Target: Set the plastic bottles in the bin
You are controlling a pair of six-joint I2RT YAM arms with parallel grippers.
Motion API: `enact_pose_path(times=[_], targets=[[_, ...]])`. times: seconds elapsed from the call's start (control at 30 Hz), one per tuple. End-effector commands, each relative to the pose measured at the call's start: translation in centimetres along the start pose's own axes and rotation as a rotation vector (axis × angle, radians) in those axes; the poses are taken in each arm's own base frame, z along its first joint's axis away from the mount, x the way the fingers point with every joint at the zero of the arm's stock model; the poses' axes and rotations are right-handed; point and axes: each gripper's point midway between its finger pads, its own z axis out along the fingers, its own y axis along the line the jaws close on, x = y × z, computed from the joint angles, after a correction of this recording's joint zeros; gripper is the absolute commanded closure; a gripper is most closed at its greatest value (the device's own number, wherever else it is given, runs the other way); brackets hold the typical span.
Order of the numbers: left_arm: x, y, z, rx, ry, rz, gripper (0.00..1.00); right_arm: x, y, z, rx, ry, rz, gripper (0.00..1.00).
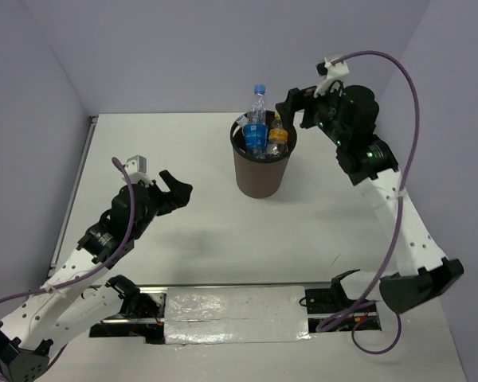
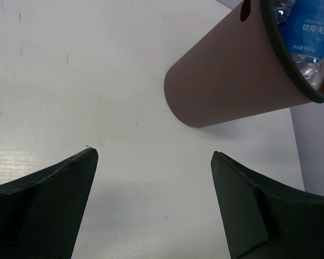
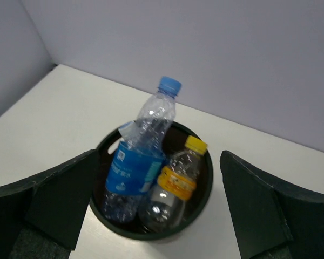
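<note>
- Left pincer: my jaws are spread wide and pinch nothing. It hangs over the bare bench, well to the left of the bin. In its wrist view only the bench surface lies between the fingers.
- The bin: it stands upright on the bench near the far wall, between my two arms.
- Blue-labelled bottle: it is upright inside the bin, with its neck and blue cap rising clear above the rim.
- Orange-labelled bottle: it is inside the bin, just to the right of the blue one and touching it, with its yellow cap about level with the rim.
- A pale cap shows at the rim behind the blue label. I take it for a further bottle, but what lies deeper in the bin is hidden.
- Right pincer: my jaws are spread wide and empty. It is poised above and to the right of the bin, on its near side, with the bottles below it.
- Progress, as I judge it: no bottle shows outside the bin in any view, so the loading looks finished or nearly so. I cannot count the full number from here.
</note>
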Motion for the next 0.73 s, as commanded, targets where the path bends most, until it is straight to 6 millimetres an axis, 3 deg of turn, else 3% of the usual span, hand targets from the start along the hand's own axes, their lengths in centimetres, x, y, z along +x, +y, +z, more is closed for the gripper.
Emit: enact_pose_path(times=[0.0, 0.07, 0.1, 0.13, 0.2, 0.23, 0.27, 0.33, 0.7], targets=[[-3.6, -2.0, -0.8, 0.06, -0.104, 0.041, 0.01, 1.7, -2.6, -2.8, 0.129, 0.058, -0.078, 0.0], [-4.2, -2.3, -1.1, 0.066, -0.118, 0.058, 0.01, 1.7, -3.4, -5.1, 0.187, 0.058, -0.078, 0.0], [-4.4, -2.3, -1.1, 0.065, -0.12, 0.063, 0.01, 3.3, -3.8, -5.5, 0.203, 0.086, -0.078, 0.0], [-4.7, -2.5, -1.3, 0.071, -0.126, 0.073, 0.01, 2.5, -4.0, -7.1, 0.219, 0.047, -0.078, 0.0], [-4.8, -2.6, -1.3, 0.073, -0.125, 0.082, 0.01, 4.4, -4.6, -8.2, 0.244, 0.066, -0.068, 0.0], [-4.9, -2.7, -1.4, 0.077, -0.125, 0.09, 0.01, 3.9, -4.7, -9.5, 0.259, 0.04, -0.064, 0.0], [-5.0, -2.9, -1.4, 0.083, -0.123, 0.092, 0.01, 5.1, -4.9, -9.9, 0.269, 0.06, -0.06, 0.0], [-5.0, -3.0, -1.5, 0.084, -0.118, 0.095, 0.0, 5.3, -4.7, -11.6, 0.272, 0.055, -0.064, 0.0], [-4.1, -2.8, -2.0, 0.111, -0.098, 0.058, 0.0, 12.2, -4.5, -15.7, 0.279, 0.132, -0.038, 0.0]])
